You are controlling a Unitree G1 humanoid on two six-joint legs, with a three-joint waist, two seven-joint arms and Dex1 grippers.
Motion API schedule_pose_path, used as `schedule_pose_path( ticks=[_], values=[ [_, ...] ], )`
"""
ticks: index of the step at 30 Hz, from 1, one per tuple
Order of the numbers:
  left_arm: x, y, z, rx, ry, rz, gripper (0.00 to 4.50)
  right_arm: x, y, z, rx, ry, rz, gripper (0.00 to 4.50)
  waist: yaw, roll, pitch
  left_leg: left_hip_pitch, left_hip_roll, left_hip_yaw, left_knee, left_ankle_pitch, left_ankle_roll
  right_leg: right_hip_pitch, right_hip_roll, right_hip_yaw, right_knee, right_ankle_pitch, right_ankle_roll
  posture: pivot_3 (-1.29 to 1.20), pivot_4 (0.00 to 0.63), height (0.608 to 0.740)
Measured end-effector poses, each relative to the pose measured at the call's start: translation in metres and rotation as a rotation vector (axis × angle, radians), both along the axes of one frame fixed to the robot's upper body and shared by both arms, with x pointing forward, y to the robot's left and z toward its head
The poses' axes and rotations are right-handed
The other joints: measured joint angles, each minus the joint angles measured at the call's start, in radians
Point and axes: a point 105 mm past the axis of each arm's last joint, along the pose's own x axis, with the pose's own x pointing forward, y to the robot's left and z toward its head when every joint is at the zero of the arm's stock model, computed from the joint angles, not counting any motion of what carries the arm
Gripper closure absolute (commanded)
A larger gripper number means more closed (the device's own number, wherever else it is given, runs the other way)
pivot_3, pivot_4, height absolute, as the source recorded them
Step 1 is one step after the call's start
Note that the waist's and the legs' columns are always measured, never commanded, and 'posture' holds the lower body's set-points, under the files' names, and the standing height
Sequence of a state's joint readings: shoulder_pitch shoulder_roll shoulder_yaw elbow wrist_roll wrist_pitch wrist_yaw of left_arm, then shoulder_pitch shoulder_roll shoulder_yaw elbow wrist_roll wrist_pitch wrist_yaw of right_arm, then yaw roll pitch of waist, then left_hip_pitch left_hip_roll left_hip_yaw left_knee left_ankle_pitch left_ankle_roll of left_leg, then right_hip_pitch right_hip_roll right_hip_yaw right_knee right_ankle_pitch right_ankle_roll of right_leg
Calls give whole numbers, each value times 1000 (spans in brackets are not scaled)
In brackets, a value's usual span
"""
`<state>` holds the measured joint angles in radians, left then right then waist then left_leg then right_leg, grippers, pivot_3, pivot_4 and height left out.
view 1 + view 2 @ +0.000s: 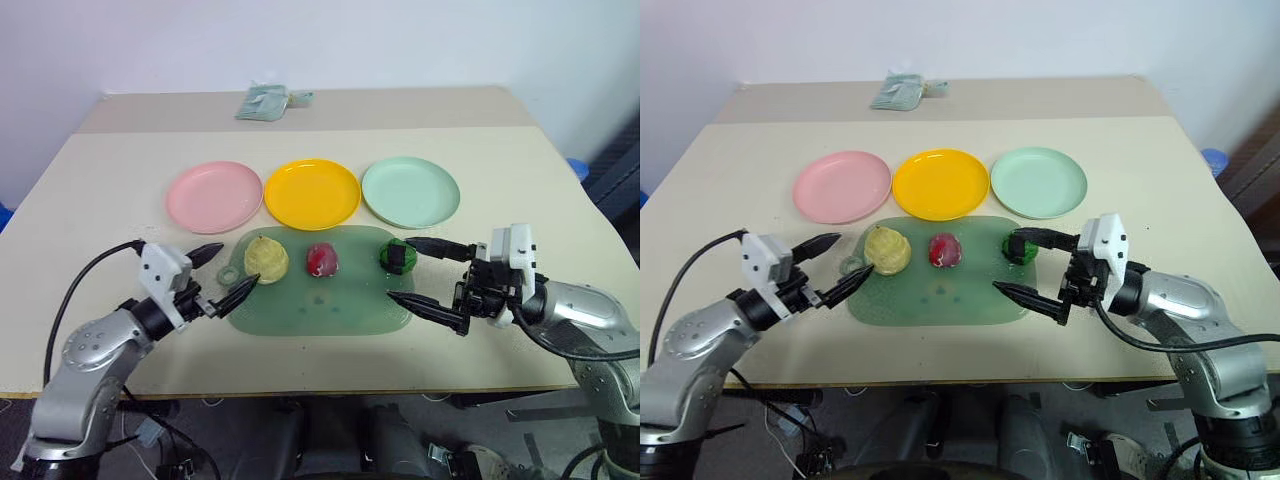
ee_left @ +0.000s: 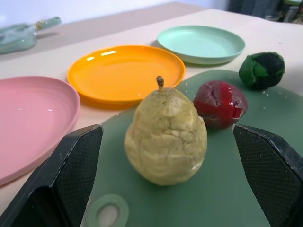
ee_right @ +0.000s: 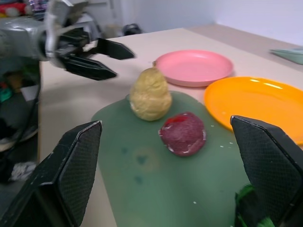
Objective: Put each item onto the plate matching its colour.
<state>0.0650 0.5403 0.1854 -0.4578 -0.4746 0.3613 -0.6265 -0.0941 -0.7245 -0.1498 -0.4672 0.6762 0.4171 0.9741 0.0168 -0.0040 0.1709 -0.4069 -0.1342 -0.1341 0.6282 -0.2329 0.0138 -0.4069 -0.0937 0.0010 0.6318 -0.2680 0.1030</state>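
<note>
Surface point(image 1: 110, 180): a pale beige tabletop carrying everything; a crumpled greenish packet point(image 1: 264, 101) lies at its far edge.
Plates: three in a row beyond the mat, pink plate point(image 1: 214, 196) on the robot's left, yellow plate point(image 1: 312, 193) in the middle, mint green plate point(image 1: 410, 191) on the right. The pink and yellow rims look almost touching; all three are bare.
Mat point(image 1: 320, 305): a translucent green sheet just in front of the plates, its far edge close under the yellow one.
Yellow pear point(image 1: 266, 259): upright on the mat's left part, stem up, in front of the gap between the pink and yellow plates.
Red fruit point(image 1: 321, 259): on the mat just beside the pear, in front of the yellow plate.
Green item point(image 1: 397, 256): dark green and black, at the mat's far right corner, near the mint plate.
Left gripper point(image 1: 222, 273): released, fingers spread wide, hovering at the mat's left edge and pointing at the pear, holding nothing.
Right gripper point(image 1: 424, 274): released too, one finger close beside the green item, the other over the mat's right edge; whether it touches the item I cannot tell.
</note>
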Motion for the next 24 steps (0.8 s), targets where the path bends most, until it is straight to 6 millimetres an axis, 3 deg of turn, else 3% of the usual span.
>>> schedule_pose_path(
  ticks=[6, 12, 17, 18, 24],
  values=[
    [14, -18, -9, -5, 7, 23, 0, 9, -2, -5, -21, -33, 9, 73, -1, 0, 0, 0, 0, 0, 1, 0, 0, 0, 0, 0, 1, 1, 0, 0, 150, 740],
    [25, -17, -18, 17, 28, 62, 0, 9, 3, -7, -26, -52, 20, 73, -2, 0, 0, 0, 0, 0, 1, 0, 0, -1, 0, 0, 1, 1, 1, 0, 150, 740],
    [33, -19, -18, 17, 22, 66, 2158, 11, 2, -7, -37, -63, 9, 0, 1, 0, 0, 0, 0, 0, 1, 0, 0, 0, 0, 0, 1, 2, 2, 0, 150, 740],
    [35, -19, -18, 17, 21, 70, 2382, 11, 2, -7, -40, -67, 7, 0, 1, 0, 0, 0, 0, 0, 2, 0, 0, 0, 0, 0, 1, 2, 2, 0, 150, 740],
    [40, -20, -20, -17, 7, 92, 2382, 9, 0, -11, -45, -64, -7, 0, -1, 0, 0, 0, 0, 0, 2, 0, 0, 0, 0, 0, 2, 2, 2, 0, 150, 740]
  ],
)
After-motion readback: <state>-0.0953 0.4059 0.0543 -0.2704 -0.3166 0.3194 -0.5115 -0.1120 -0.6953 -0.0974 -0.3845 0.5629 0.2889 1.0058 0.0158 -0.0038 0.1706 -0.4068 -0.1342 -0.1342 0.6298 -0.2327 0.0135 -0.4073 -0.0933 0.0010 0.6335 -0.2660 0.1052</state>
